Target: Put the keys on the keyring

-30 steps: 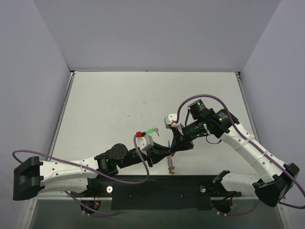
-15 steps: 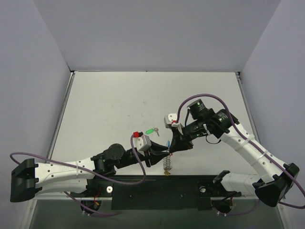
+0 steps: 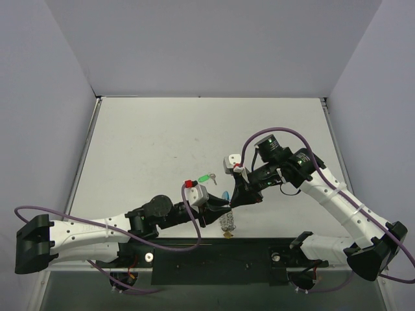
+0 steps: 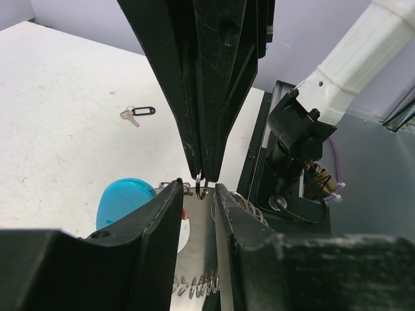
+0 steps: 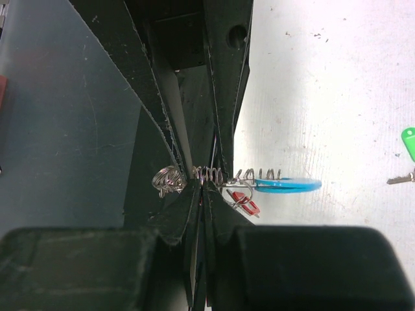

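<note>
My right gripper (image 3: 234, 201) is shut on the keyring (image 3: 227, 222), a silvery coiled-wire loop hanging near the table's front edge. In the right wrist view its fingertips (image 5: 194, 194) pinch the coil (image 5: 214, 175), with a blue tag (image 5: 285, 184) and a red tag (image 5: 244, 203) hanging beside them. My left gripper (image 4: 198, 189) is open, its jaws standing on either side of the pinched wire ring (image 4: 202, 189) and the right fingertips. The green-tagged key (image 3: 206, 177) lies on the table just beyond both grippers. The black-rimmed key (image 4: 138, 114) lies farther off on the white surface.
A black base plate (image 3: 220, 259) runs along the near edge under both arms. Purple cables (image 3: 188, 220) loop off each wrist. The right arm's white link and black base (image 4: 305, 123) fill the right of the left wrist view. Grey walls enclose the white table (image 3: 162, 136).
The left jaws have parted a little around the keyring. The left wrist has shifted slightly right, and the blue tag now shows beside the grippers. The right arm has held still.
</note>
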Robot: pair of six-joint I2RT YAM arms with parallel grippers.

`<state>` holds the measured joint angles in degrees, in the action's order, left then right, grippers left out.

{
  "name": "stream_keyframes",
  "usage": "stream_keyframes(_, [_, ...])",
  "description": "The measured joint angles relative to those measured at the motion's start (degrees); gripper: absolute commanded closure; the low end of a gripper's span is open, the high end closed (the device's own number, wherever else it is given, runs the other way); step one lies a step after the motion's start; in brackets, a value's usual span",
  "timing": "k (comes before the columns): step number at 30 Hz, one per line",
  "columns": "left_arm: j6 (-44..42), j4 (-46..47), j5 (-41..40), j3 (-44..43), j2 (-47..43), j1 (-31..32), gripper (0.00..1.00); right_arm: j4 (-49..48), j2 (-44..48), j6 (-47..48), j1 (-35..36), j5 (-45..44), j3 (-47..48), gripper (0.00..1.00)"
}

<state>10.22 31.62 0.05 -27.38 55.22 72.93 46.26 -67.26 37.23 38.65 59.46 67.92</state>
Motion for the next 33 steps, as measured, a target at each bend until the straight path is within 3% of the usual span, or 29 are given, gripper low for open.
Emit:
stream_keyframes(8, [-1.05, -0.17, -0.02, -0.15, 0.52, 0.0, 0.84, -0.02, 0.0, -0.2, 0.0, -0.02, 0.0, 1.0])
stream_keyframes(18, [-1.29, -0.2, -0.52, -0.42, 0.98, 0.0, 0.74, -0.2, 0.02, -0.24, -0.04, -0.02, -0.39, 1.0])
stream_keyframes(20, [-1.27, -0.2, -0.7, -0.42, 0.98, 0.0, 0.8, -0.22, 0.02, -0.37, -0.07, -0.02, -0.59, 1.0])
stream_keyframes(21, [-1.22, -0.2, -0.72, -0.42, 0.98, 0.0, 0.99, -0.24, 0.04, -0.37, -0.07, -0.02, -0.66, 1.0])
stream_keyframes(29, [-0.37, -0.17, -1.05, -0.42, 0.98, 0.04, 1.0, -0.83, 0.15, -1.4, -0.39, 0.11, -0.83, 1.0])
stream_keyframes(30, [-0.17, -0.17, -1.29, -0.42, 0.98, 0.04, 1.0, -1.05, 0.2, -1.66, -0.46, 0.13, -0.87, 0.85])
stream_keyframes(32, [0.15, -0.17, -1.9, -0.39, 0.81, 0.04, 1.0, -1.36, 0.28, -2.56, -0.85, 0.46, -0.92, 0.66])
stream_keyframes(33, [0.28, -0.09, -2.32, -0.17, 0.61, 0.04, 1.0, -1.46, 0.44, -3.1, -1.09, 0.87, -0.92, 0.61])
